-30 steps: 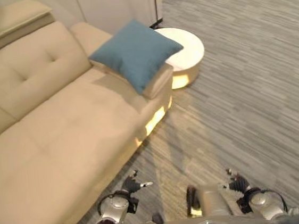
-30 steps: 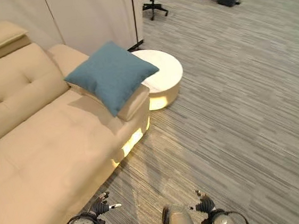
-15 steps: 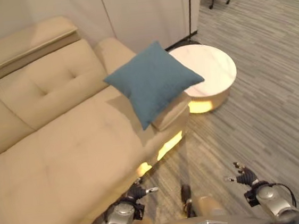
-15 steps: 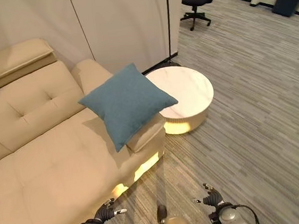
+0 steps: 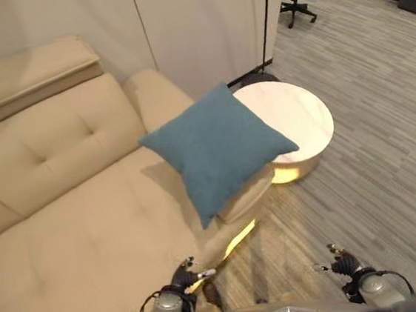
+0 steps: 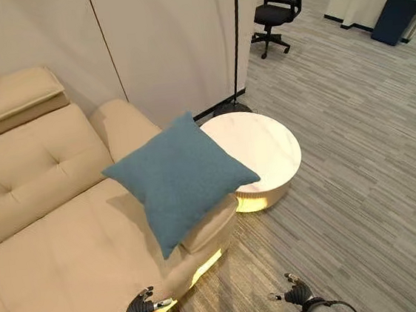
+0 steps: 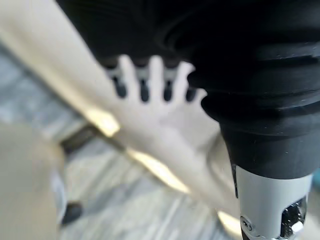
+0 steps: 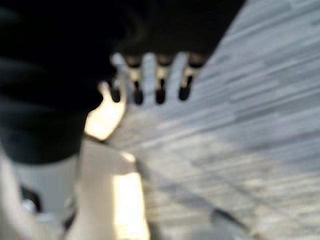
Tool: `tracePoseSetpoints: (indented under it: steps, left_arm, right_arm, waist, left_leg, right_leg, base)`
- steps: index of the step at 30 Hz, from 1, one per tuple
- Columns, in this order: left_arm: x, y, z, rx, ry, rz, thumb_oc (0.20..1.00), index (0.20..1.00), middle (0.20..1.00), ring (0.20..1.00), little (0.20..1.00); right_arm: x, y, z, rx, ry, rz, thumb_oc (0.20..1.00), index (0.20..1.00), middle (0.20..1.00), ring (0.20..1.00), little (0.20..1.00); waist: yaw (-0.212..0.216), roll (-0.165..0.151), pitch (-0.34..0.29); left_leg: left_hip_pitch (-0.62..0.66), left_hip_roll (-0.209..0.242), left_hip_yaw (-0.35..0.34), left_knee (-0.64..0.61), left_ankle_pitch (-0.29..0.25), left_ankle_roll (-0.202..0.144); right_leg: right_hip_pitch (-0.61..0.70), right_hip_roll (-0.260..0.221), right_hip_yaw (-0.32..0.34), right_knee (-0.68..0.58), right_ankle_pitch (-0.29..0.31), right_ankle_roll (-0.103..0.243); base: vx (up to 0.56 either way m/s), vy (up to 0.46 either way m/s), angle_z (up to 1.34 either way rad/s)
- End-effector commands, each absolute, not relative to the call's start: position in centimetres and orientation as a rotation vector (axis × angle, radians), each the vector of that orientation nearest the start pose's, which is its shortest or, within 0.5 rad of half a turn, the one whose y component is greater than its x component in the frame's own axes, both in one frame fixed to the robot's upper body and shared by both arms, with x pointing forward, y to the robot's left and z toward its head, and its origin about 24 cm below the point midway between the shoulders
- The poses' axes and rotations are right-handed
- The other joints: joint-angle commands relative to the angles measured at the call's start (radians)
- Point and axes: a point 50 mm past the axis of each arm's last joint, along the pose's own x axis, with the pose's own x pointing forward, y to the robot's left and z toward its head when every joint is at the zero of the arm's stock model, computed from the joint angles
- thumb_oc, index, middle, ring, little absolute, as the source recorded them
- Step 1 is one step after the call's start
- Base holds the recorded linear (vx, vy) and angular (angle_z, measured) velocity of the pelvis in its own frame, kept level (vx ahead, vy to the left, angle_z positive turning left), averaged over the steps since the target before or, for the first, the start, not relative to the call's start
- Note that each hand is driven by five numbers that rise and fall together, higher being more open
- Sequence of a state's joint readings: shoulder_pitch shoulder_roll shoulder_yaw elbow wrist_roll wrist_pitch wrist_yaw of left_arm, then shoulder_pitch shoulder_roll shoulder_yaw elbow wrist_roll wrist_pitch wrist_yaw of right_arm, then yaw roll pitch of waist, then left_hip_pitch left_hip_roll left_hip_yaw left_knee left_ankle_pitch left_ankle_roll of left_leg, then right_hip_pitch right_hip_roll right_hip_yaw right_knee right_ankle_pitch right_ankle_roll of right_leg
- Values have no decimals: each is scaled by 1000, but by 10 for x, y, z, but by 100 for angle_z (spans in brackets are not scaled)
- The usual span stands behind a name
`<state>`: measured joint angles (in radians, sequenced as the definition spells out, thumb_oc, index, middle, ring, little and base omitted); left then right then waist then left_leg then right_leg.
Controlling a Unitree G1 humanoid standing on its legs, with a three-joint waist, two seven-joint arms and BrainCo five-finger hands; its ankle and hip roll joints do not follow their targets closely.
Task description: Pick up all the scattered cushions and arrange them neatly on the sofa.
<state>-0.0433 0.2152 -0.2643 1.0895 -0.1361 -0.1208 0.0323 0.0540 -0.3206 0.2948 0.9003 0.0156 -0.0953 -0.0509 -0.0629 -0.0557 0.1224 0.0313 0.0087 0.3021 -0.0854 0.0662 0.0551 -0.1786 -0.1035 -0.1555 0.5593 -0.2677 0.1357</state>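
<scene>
A blue square cushion (image 5: 217,149) lies tilted on the right armrest of the beige sofa (image 5: 68,238), one corner hanging over the armrest's outer side. My left hand (image 5: 182,276) is low at the sofa's front edge, below the cushion and well short of it. Its fingers (image 7: 142,82) are straight and hold nothing. My right hand (image 5: 341,265) hovers over the grey carpet to the right, fingers (image 8: 157,84) straight and empty.
A round white side table (image 5: 300,113) stands right of the armrest, close to the cushion's corner. A thin lamp pole (image 6: 238,41) rises behind it by a pale partition wall. An office chair (image 6: 277,3) and a dark bin (image 6: 400,13) stand far back on the carpet.
The camera has tilted up and swung, so the sofa and cushion sit lower and more central. The cushion itself has not moved. Both hands stay low and empty.
</scene>
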Motion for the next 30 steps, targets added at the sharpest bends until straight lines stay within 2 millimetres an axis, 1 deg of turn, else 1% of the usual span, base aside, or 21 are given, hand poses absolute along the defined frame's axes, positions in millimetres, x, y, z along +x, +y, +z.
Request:
tracePoseSetpoints:
  steps: [1,4,6,7,8,10,11,13,15,18,19,20,21,24,25,26,28,30]
  left_arm:
    - [153,211,-138,213,880,23,1000,1000,1000,1000,1000]
    - [157,213,-136,223,868,30,1000,1000,1000,1000,1000]
    - [162,214,-133,222,850,41,1000,1000,1000,1000,1000]
    - [162,214,-133,222,850,41,1000,1000,1000,1000,1000]
    - [165,216,-131,216,835,56,1000,1000,1000,1000,1000]
    - [165,217,-131,212,829,64,1000,1000,1000,1000,1000]
    - [165,217,-131,212,829,64,1000,1000,1000,1000,1000]
    - [162,219,-130,176,823,94,1000,1000,1000,1000,1000]
    - [159,221,-131,152,821,126,1000,1000,1000,1000,1000]
    - [159,223,-129,124,805,158,1000,1000,1000,1000,1000]
    - [160,227,-126,110,783,183,1000,1000,1000,1000,1000]
    - [160,227,-126,110,783,183,1000,1000,1000,1000,1000]
    - [164,233,-120,108,748,213,1000,1000,1000,1000,1000]
    - [165,244,-114,97,713,266,1000,1000,1000,1000,1000]
    - [165,244,-114,96,713,266,1000,1000,1000,1000,1000]
    - [164,249,-111,86,698,296,1000,1000,1000,1000,1000]
    - [166,255,-106,73,666,329,1000,1000,1000,1000,1000]
    - [168,260,-102,52,641,362,1000,1000,1000,1000,1000]
  right_arm:
    - [152,-225,-125,-417,817,74,1000,1000,1000,1000,1000]
    - [150,-225,-127,-411,830,69,1000,1000,1000,1000,1000]
    - [149,-224,-127,-408,832,69,1000,1000,1000,1000,1000]
    - [149,-224,-127,-408,832,69,1000,1000,1000,1000,1000]
    - [148,-225,-128,-415,837,71,1000,1000,1000,1000,1000]
    - [143,-224,-130,-415,855,74,1000,1000,1000,1000,1000]
    - [143,-224,-130,-414,855,74,1000,1000,1000,1000,1000]
    - [137,-225,-133,-418,874,72,1000,1000,1000,1000,1000]
    - [131,-229,-134,-427,889,59,1000,1000,1000,1000,1000]
    - [127,-235,-133,-425,893,32,1000,1000,1000,1000,1000]
    - [124,-243,-132,-428,893,-7,1000,1000,1000,1000,1000]
    - [124,-243,-132,-428,894,-7,1000,1000,1000,1000,1000]
    - [123,-258,-126,-435,877,-67,1000,1000,1000,1000,1000]
    - [122,-281,-114,-448,841,-153,1000,1000,1000,1000,1000]
    - [122,-281,-114,-448,841,-154,1000,1000,1000,1000,1000]
    - [122,-293,-105,-466,811,-196,1000,1000,1000,1000,1000]
    - [125,-311,-93,-497,774,-255,1000,1000,1000,1000,1000]
    - [133,-325,-76,-532,706,-302,1000,1000,1000,1000,1000]
  waist:
    - [20,-15,11]
    - [9,-13,7]
    - [4,-17,9]
    - [4,-17,10]
    - [7,-23,10]
    - [15,-34,-1]
    - [14,-34,-1]
    - [24,-42,-25]
    - [26,-41,-38]
    - [24,-39,-43]
    - [22,-36,-45]
    - [21,-36,-45]
    - [16,-32,-46]
    - [7,-27,-46]
    - [7,-27,-46]
    - [2,-25,-44]
    - [-5,-22,-45]
    - [-10,-18,-46]
  left_leg:
    - [-28,25,-33,99,-90,-55]
    - [-14,24,-56,96,-99,-61]
    - [-4,21,-73,99,-108,-65]
    - [-3,22,-74,99,-109,-65]
    - [3,22,-82,106,-116,-68]
    - [5,18,-83,106,-118,-73]
    - [6,18,-84,106,-118,-73]
    - [12,29,-88,95,-108,-86]
    - [21,39,-91,83,-102,-94]
    - [28,49,-95,75,-95,-101]
    - [31,58,-96,67,-88,-109]
    - [32,58,-96,66,-88,-109]
    - [37,67,-96,58,-80,-115]
    - [51,77,-93,40,-71,-122]
    - [53,77,-93,39,-71,-122]
    - [62,81,-89,26,-65,-125]
    - [68,83,-83,12,-59,-128]
    - [69,86,-77,4,-56,-131]
  right_leg:
    - [73,-25,43,-271,213,16]
    - [57,-65,65,-364,255,26]
    - [55,-81,85,-414,279,37]
    - [58,-81,83,-416,279,37]
    - [62,-97,81,-436,299,47]
    - [91,-107,66,-470,303,53]
    - [93,-107,65,-472,303,53]
    - [128,-96,54,-510,305,54]
    - [153,-86,42,-532,300,50]
    - [172,-77,28,-548,294,44]
    - [187,-68,20,-561,284,38]
    - [188,-67,19,-562,284,37]
    - [201,-59,11,-573,277,32]
    - [220,-50,4,-593,275,29]
    - [222,-50,4,-593,275,29]
    - [230,-45,4,-605,276,28]
    - [237,-42,0,-618,278,29]
    - [241,-41,-3,-631,281,30]
  base:
    - [150,-57,34]
    - [109,-94,39]
    - [89,-95,30]
    - [75,-125,23]
    - [51,-121,25]
    - [48,-128,22]
    - [72,-161,12]
    - [87,-188,8]
    - [68,-146,11]
    - [32,-108,2]
    - [12,-65,5]
    - [20,-122,3]
    - [15,-80,2]
    - [18,-66,10]
    - [15,-42,0]
    - [17,-38,-1]
    - [21,-44,-1]
    - [13,-24,-3]
